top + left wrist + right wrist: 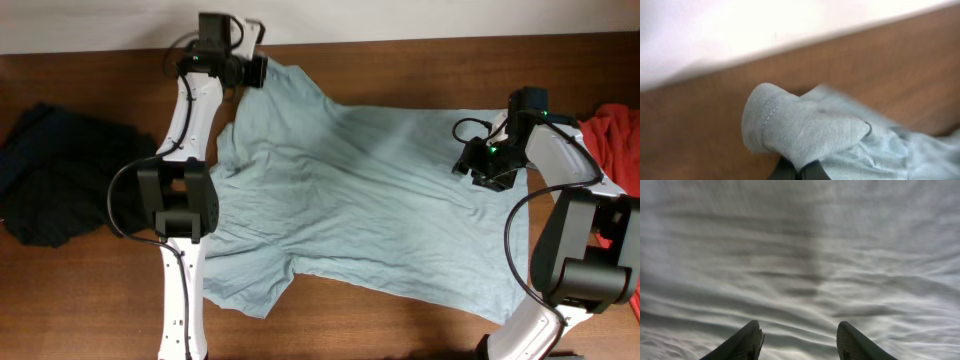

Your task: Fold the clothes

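Note:
A large pale grey-blue T-shirt (370,200) from the clothes lies spread across the wooden table. My left gripper (262,72) is at the shirt's far left corner, near the table's back edge. In the left wrist view its jaws (799,172) are shut on a bunched fold of the shirt's hemmed edge (800,130), lifted off the wood. Over the shirt's right part, my right gripper (478,168) hovers. Its two fingers stand open (799,335) just above the rippled fabric (800,255), holding nothing.
A navy garment (55,175) lies heaped at the table's left end. A red garment (612,140) sits at the right edge behind the right arm. A white wall (100,25) runs along the table's back edge. Bare wood (400,320) shows in front of the shirt.

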